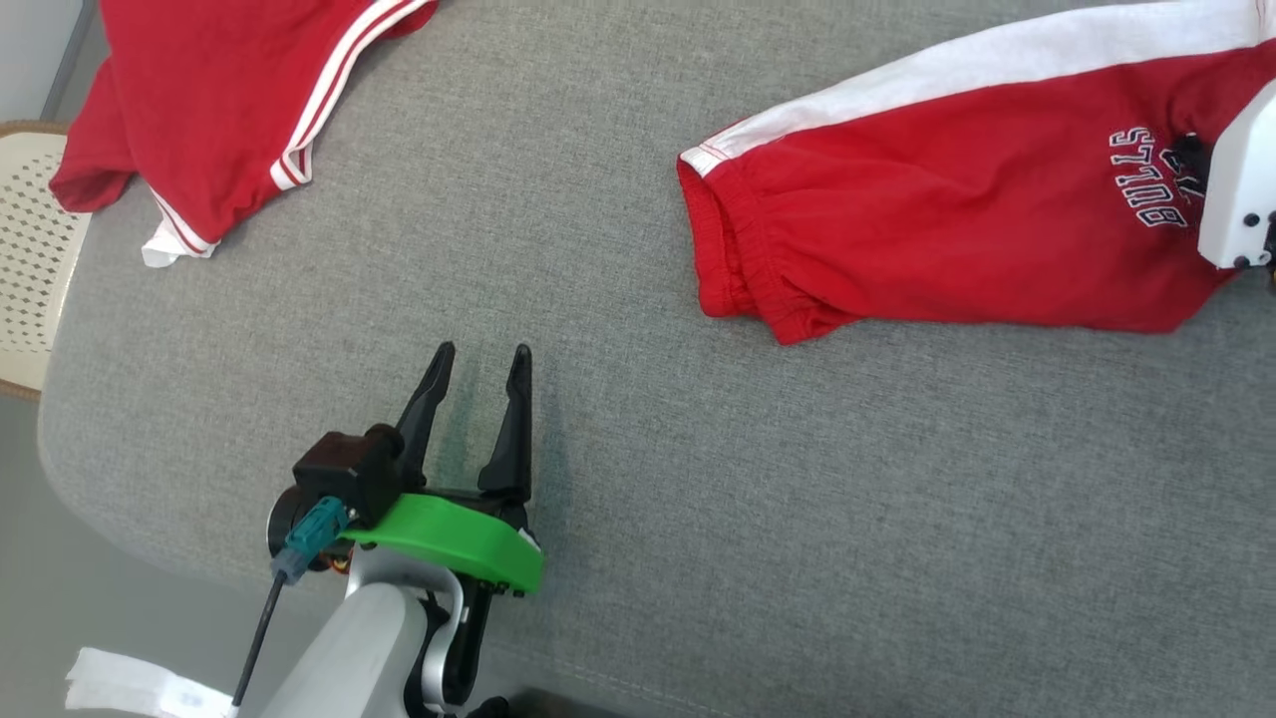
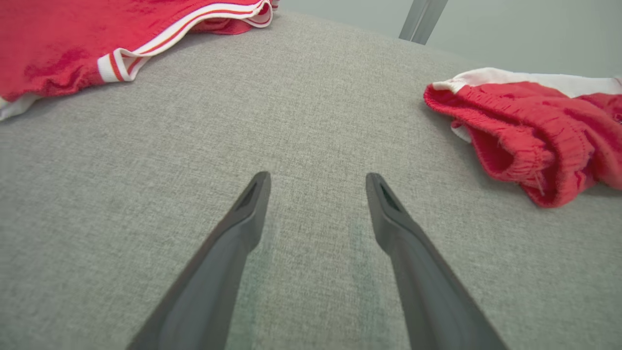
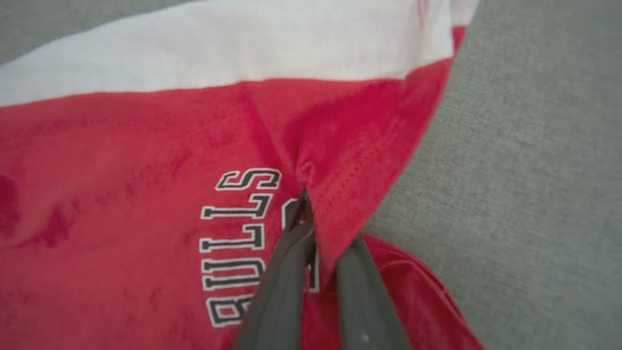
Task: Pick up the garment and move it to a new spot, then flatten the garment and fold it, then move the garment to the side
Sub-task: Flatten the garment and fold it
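Red Bulls shorts (image 1: 957, 219), spread out on the right side of the grey tabletop (image 1: 638, 479), with the stretchy waistband (image 1: 733, 249) pointing toward the middle. Pinched at the leg hem, right beside the letters, by the right gripper (image 3: 311, 214), shut tight on a little fold of red cloth. Probably the start of a lift to a new spot. Best to raise it slowly and straight up (easy to lose such a small pinch), then carry it low, letting the loose end trail without bunching. Better to stay away from the second red garment (image 1: 219, 110) up at the far left corner. Left gripper (image 1: 478, 369) wide open, holding nothing, over bare grey cloth, well apart from both garments. Good to bring it over to the waistband for a second hold before any big move.
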